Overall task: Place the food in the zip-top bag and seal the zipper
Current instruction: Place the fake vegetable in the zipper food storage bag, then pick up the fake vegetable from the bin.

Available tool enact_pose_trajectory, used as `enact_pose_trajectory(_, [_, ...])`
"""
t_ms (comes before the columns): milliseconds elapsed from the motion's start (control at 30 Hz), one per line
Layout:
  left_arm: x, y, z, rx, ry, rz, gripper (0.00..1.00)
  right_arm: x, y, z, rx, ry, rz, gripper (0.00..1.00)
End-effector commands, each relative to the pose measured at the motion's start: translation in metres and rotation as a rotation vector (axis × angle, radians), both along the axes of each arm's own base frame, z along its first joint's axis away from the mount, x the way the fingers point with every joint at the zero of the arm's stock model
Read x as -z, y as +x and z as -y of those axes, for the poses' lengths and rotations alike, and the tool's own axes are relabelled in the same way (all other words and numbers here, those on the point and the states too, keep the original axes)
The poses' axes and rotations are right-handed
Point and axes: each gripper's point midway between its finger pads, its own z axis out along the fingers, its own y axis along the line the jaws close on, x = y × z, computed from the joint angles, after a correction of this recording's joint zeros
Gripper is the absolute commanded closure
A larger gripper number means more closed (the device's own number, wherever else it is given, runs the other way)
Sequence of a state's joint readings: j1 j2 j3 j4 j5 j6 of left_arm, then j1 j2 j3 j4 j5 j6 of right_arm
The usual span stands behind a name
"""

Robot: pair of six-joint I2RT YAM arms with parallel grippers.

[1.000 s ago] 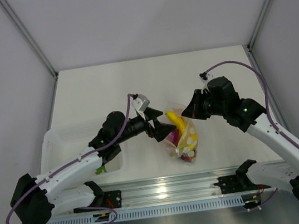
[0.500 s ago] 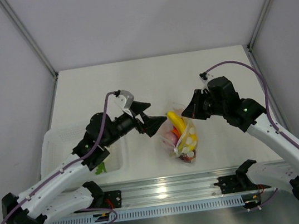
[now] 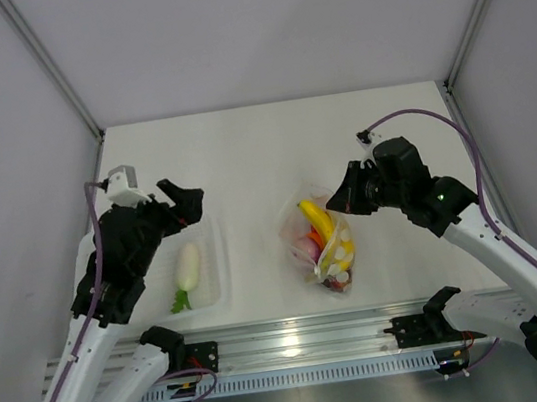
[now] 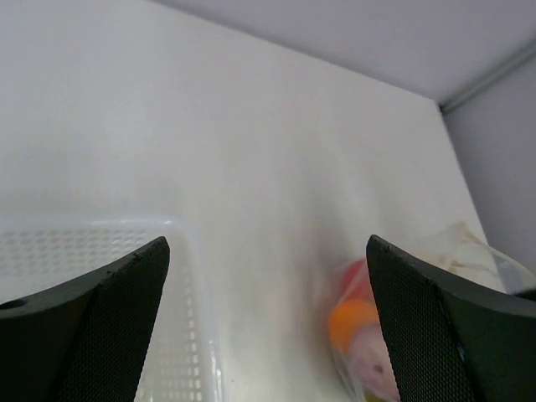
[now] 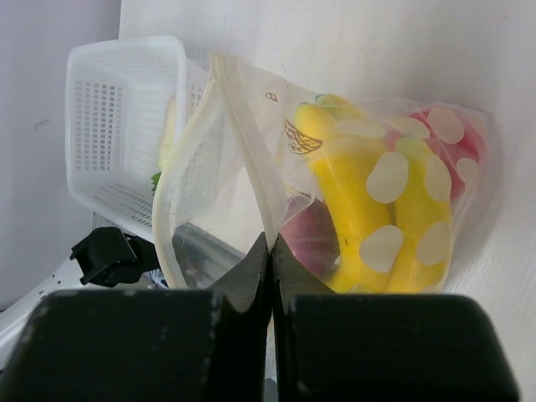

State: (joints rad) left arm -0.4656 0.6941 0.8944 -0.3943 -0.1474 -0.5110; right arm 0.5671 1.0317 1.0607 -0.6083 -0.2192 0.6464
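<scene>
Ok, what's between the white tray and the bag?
Nothing: only bare table separates the tray from the zip-top bag, as the top view shows.

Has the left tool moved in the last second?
Yes. The left tool has swung left, away from the zip-top bag, to the far end of the white tray.

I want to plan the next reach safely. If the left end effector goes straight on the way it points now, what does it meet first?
The left end effector, open, would probably meet the back wall first, beyond the table. Depth is unclear, so the exact spot is uncertain.
</scene>
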Motion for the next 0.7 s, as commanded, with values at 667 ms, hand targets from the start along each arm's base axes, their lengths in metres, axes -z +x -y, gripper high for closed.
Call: enact_pose_trajectory(667, [0.2,-0.009,-0.099,-0.49,0.005,-0.68,0.01,-0.002,0.001,-0.002,-0.034,0.01,0.045,1.0])
